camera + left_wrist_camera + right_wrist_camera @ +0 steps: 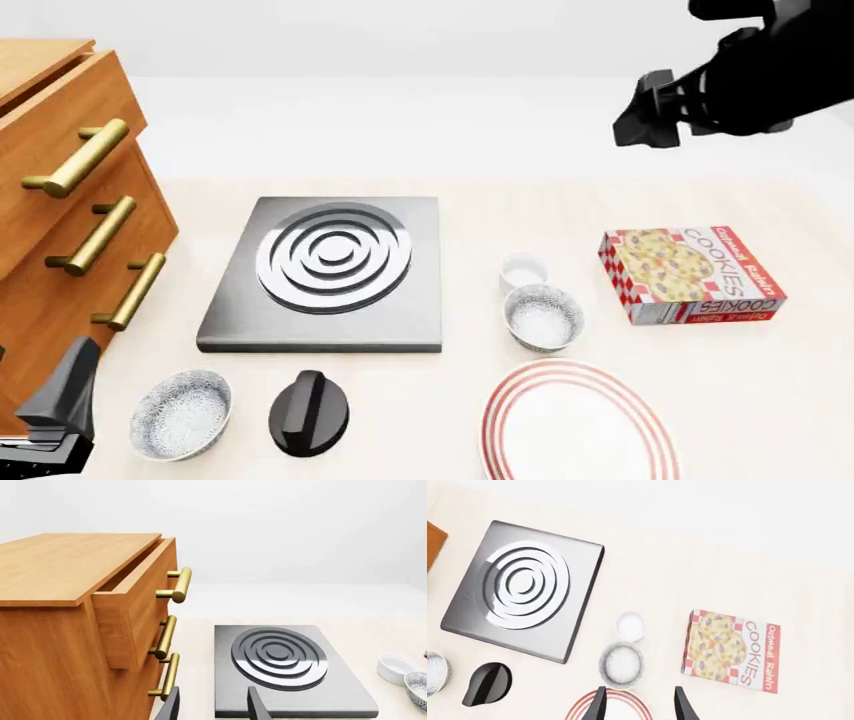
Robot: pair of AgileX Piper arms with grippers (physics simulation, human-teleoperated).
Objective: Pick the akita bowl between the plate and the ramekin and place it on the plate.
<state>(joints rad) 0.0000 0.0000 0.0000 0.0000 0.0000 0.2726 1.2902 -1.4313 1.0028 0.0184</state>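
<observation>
front view showed nothing done: akita bowl [542, 318] sat mid-frame between ramekin [523, 270] and plate [507, 425]; right gripper [639, 704] open, empty, high above; left gripper [212, 705] open.

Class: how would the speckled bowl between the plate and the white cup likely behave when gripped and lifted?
The akita bowl looks rigid and glazed, so probably slippery. Its curved wall may slide between fingers. Standing close to the ramekin, it could nudge it if pushed.

The plate [577, 425] is cut by the front view's lower edge; the left gripper [47, 425] is cut at its corner.
</observation>
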